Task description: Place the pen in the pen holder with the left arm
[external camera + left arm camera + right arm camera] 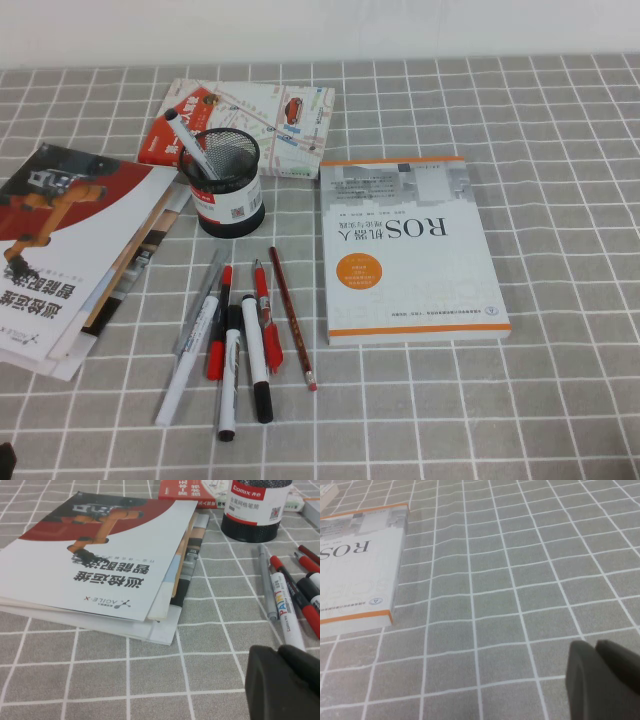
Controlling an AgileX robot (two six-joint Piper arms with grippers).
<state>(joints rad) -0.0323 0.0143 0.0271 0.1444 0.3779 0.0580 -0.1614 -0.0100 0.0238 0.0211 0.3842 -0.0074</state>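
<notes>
One slim grey pen point(266, 586) lies on the desk, long axis pointing toward the pen holder point(226, 181), just ahead of the left gripper point(280, 680), fingers closed, empty; the right gripper point(600, 677), fingers together, hovers well apart.

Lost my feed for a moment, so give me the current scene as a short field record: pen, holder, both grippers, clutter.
pen: slim grey pen lies flat on the table among the other pens, ungrasped
pen holder: black mesh cup upright, already holding one marker
left gripper: fingers shut, low over the table near the pens, holding nothing
right gripper: fingers shut, over bare tablecloth, away from the ROS book
clutter: brochure stack beside the holder
</notes>
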